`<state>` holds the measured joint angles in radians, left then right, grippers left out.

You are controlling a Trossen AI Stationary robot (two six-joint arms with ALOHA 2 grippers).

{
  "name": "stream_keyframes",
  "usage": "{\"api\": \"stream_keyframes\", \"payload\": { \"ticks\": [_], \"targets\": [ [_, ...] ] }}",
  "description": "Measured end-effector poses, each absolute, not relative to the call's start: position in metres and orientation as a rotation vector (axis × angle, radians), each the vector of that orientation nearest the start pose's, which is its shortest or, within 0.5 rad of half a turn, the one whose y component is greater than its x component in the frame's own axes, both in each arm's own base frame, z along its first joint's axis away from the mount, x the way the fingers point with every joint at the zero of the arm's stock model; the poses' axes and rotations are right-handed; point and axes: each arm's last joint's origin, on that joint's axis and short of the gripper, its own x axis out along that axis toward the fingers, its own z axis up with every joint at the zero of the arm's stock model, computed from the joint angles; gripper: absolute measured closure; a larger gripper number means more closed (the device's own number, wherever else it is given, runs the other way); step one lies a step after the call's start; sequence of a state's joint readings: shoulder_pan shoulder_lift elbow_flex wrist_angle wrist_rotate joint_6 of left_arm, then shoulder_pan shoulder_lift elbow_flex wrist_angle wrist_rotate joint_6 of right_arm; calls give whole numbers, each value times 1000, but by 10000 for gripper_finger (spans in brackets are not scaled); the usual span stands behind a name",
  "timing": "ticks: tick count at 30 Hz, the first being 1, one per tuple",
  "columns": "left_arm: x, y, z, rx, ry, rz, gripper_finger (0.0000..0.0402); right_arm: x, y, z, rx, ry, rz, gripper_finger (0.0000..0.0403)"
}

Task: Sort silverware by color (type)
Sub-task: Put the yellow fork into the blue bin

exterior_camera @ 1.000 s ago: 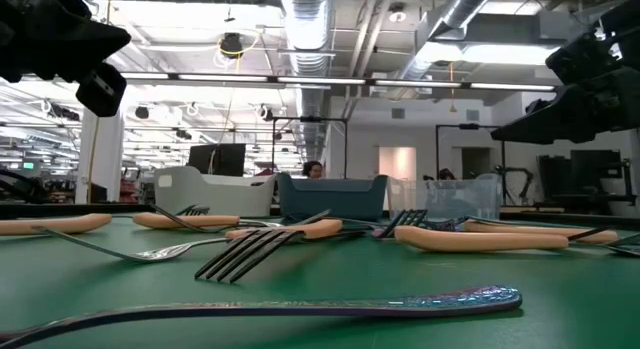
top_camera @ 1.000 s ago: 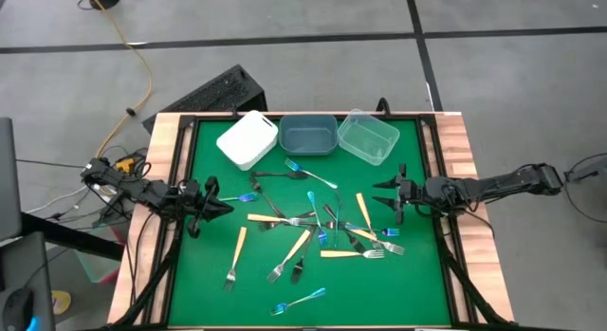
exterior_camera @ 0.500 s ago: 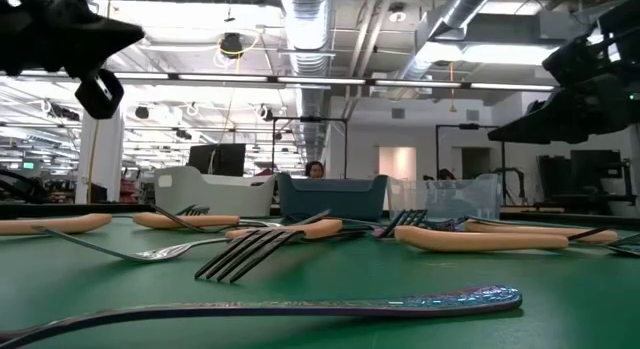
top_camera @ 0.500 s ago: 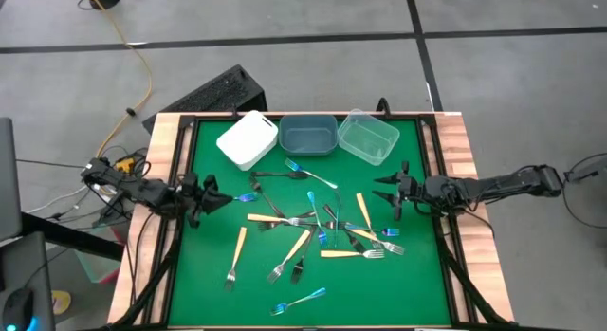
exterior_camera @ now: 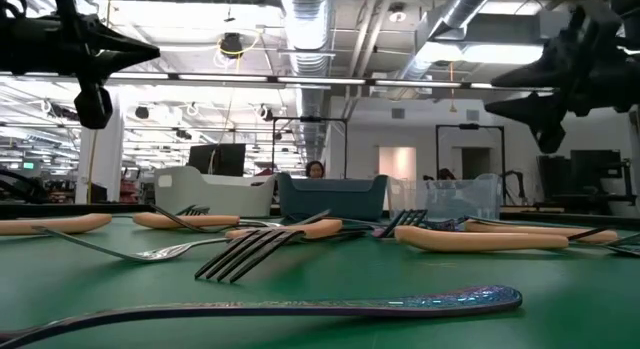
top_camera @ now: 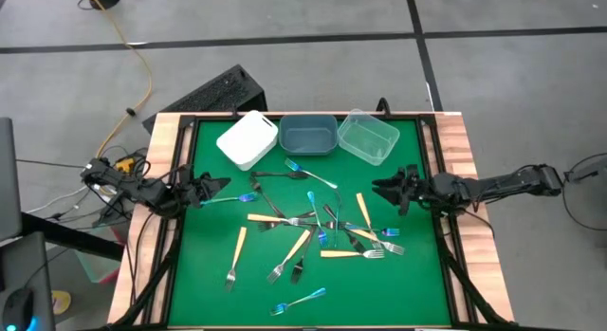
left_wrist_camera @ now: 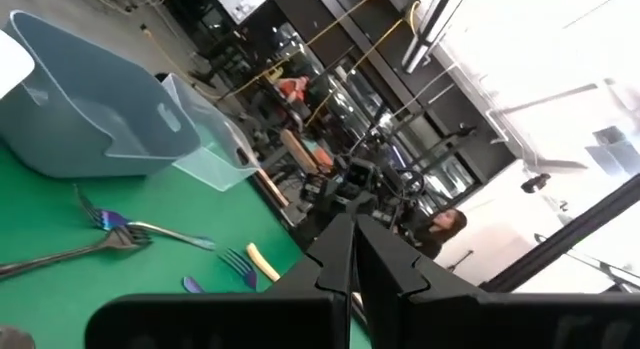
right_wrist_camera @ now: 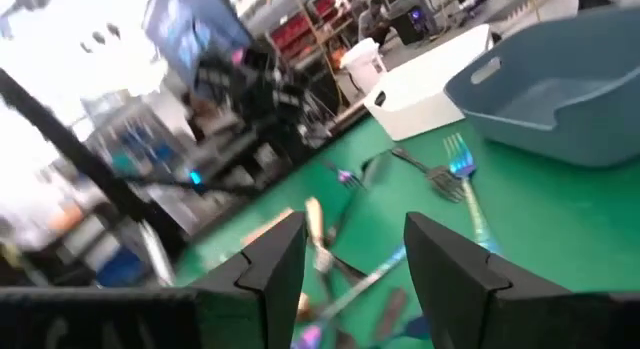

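Left gripper (top_camera: 220, 187) is held pinched together, empty, above the green table (top_camera: 209, 274) – right gripper (top_camera: 384, 190) spread apart, empty, beside scattered blue-, orange- and black-handled silverware (top_camera: 313, 227).

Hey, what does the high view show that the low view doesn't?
Only the high view shows both arms whole: the left claw at the table's left edge, the right claw at the right, and the silverware scattered mid-table. Only the low view shows the room behind, with its ceiling lights. Both show the white bin, grey-blue bin and clear bin, all holding no forks.
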<state>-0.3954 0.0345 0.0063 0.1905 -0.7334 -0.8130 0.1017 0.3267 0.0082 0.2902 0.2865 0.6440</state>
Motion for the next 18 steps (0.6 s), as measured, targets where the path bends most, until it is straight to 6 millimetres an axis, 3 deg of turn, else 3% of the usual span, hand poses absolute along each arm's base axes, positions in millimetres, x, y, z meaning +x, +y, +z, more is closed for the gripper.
{"api": "stream_keyframes", "payload": {
  "ticks": [8,18],
  "targets": [
    [91,-17,180,-887,-271,275,401,117,4,166,855,-56,-183,212],
    [90,-15,179,-879,-293,356,401,117,4,162,852,-14,-204,212]
  ]
}}
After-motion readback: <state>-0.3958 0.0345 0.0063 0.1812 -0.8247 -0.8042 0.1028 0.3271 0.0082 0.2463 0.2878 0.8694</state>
